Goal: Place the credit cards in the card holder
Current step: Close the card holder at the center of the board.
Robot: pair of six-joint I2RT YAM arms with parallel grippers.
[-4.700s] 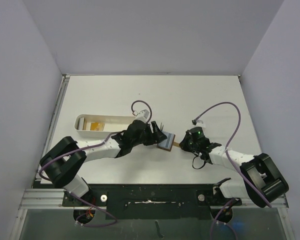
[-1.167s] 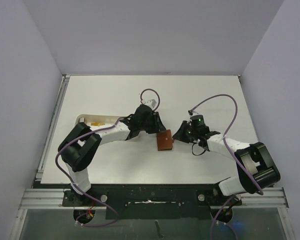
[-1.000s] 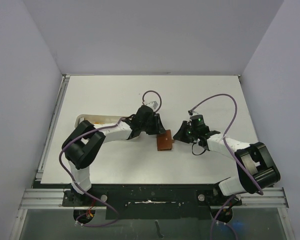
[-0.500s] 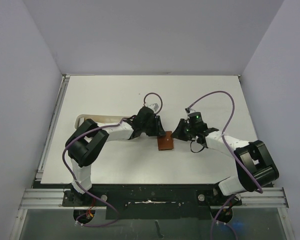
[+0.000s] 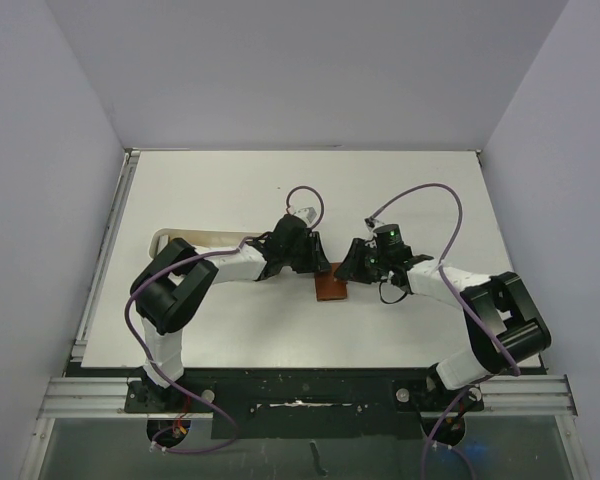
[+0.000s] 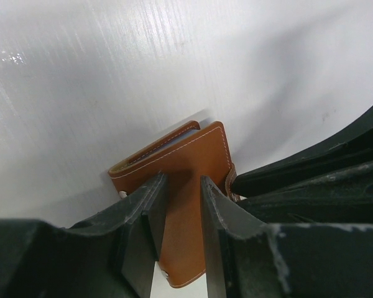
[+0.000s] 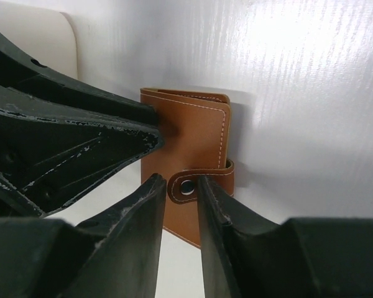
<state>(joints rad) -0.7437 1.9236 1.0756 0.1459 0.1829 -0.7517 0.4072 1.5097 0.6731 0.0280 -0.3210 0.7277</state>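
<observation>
- Top external: brown card holder (image 5: 330,286) lying closed on the table (image 5: 230,190). Grey card held at its mouth seconds ago now out of sight, likely tucked inside. Left gripper (image 5: 320,268) and right gripper (image 5: 348,272) drawn closer on either side.
- Left wrist: left gripper (image 6: 181,181) slightly parted over the card holder (image 6: 189,158); contact unclear.
- Right wrist: right gripper (image 7: 181,180) slightly parted above the snap tab (image 7: 214,177). No yellow card visible; probably still to load.
</observation>
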